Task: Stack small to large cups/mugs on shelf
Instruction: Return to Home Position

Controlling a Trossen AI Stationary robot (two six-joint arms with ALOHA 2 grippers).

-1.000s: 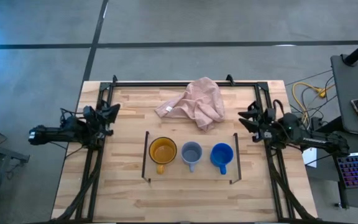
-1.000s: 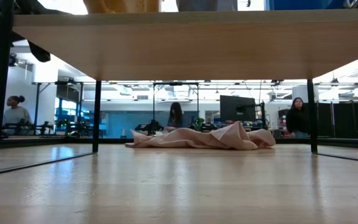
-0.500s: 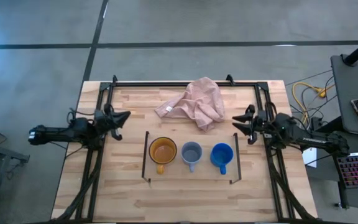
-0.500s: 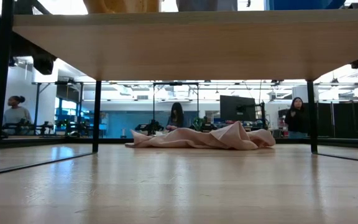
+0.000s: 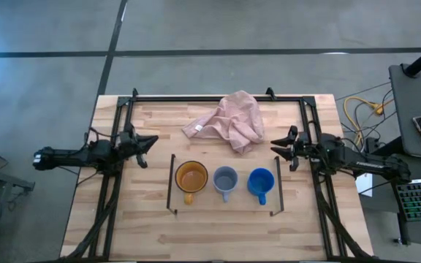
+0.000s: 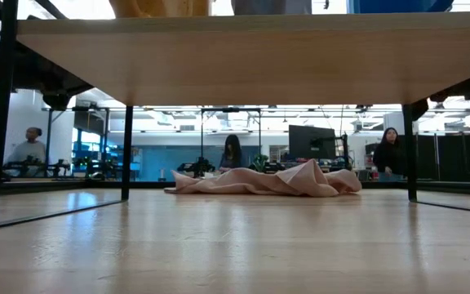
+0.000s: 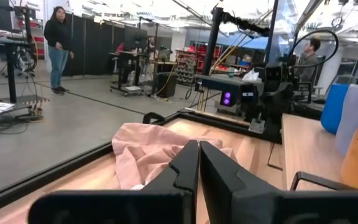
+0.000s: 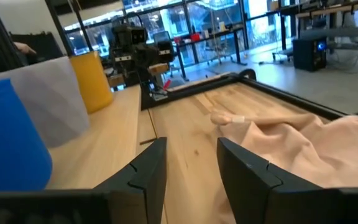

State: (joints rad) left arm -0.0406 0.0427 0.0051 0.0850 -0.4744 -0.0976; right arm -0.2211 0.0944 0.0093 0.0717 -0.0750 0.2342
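Since right fingers (image 8: 148, 171) hang spread near the shelf (image 5: 275, 186) rail, a stray swing could clip it; left fingers (image 7: 182, 168) pressed together.

Cut off by the low view's top edge: yellow-orange mug (image 6: 149, 7), grey mug (image 6: 272, 6), blue mug (image 6: 398, 5), only bases showing above the shelf (image 6: 235, 57). Cropped likewise at wrist-view edges: yellow-orange mug in the left, blue mug in the right.

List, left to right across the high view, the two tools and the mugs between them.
left tool → yellow mug → grey mug → blue mug → right tool
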